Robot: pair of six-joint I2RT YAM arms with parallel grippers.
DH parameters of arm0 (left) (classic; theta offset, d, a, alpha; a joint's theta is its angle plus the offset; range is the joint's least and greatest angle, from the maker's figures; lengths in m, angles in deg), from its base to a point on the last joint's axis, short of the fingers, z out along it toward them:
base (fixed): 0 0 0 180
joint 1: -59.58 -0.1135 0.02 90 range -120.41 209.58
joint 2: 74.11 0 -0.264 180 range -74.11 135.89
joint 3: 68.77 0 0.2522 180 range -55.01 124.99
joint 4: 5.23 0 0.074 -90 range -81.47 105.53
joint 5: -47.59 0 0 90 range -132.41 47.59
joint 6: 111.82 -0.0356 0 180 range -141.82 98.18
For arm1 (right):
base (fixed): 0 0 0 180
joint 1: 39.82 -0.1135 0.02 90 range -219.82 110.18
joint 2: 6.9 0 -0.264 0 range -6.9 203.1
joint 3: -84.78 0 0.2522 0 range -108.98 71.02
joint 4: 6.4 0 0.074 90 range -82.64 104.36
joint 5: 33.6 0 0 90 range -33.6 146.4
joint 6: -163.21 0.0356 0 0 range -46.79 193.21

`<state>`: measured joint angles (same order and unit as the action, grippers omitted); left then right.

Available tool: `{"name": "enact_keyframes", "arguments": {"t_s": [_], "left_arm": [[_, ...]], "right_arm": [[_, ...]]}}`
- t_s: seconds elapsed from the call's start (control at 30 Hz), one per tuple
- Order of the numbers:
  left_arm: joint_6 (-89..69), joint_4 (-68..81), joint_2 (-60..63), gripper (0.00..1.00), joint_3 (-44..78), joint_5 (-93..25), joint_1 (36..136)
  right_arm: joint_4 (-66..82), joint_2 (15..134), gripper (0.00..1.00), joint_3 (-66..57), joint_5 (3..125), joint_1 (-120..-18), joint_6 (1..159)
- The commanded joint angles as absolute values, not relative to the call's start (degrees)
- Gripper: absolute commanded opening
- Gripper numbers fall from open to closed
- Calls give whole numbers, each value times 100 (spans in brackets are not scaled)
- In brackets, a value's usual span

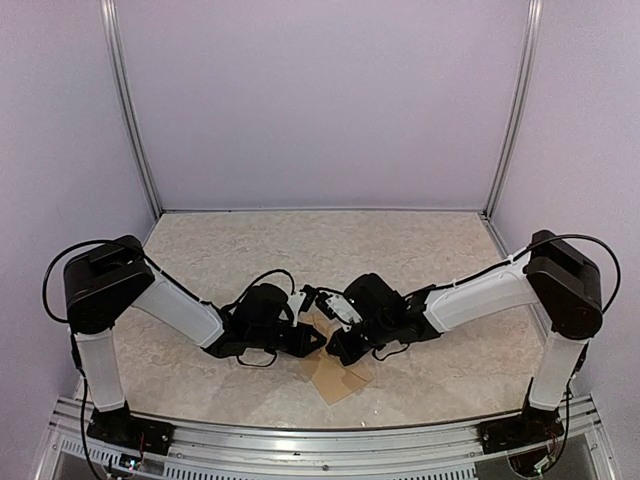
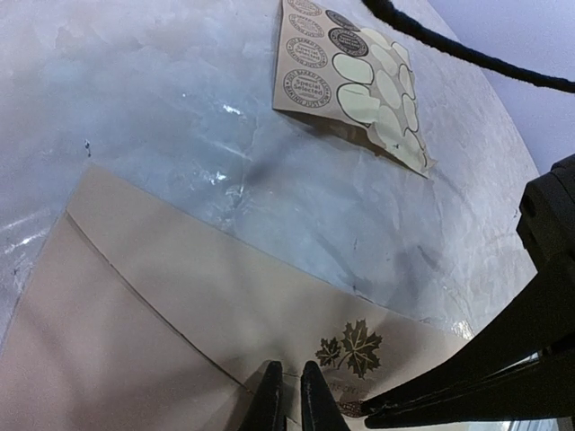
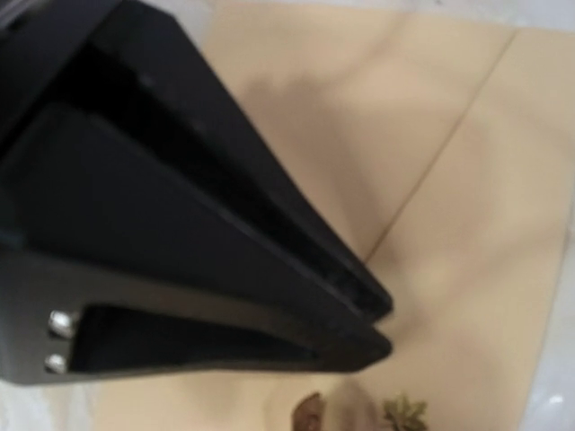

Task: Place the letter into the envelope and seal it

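One tan envelope lies flat under both pairs of jaws, its leaf print just past the left tips. Left jaws nearly touch; right jaws are pressed together. Beyond its edge is bare counter, then one sticker card.

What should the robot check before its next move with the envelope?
1. Is the letter inside the envelope? Cannot tell; no letter shows.
2. Is the envelope flat on the table? Ok.
3. Is the sticker card apart from the envelope? Ok.
4. Is the left pincer shut, low over the envelope? Ok.
5. Is the right pincer shut, over the envelope? Ok.
6. Is a seal stuck on? Cannot tell; only a blurry brown bit shows near the right pincer.
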<state>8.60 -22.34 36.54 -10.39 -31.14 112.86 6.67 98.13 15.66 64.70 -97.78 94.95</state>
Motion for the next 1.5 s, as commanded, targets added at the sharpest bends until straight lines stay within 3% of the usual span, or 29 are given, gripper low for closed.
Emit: {"name": "enact_keyframes", "arguments": {"t_s": [0.0,1.47], "left_arm": [[886,-2117,3672,7,-1132,-3098,11250],[947,-2135,3654,5,-1164,-3165,11302]], "right_arm": [[701,9971,0,1425,6434,-9881,9392],[217,10560,0,1457,7250,-9897,9631]]}}
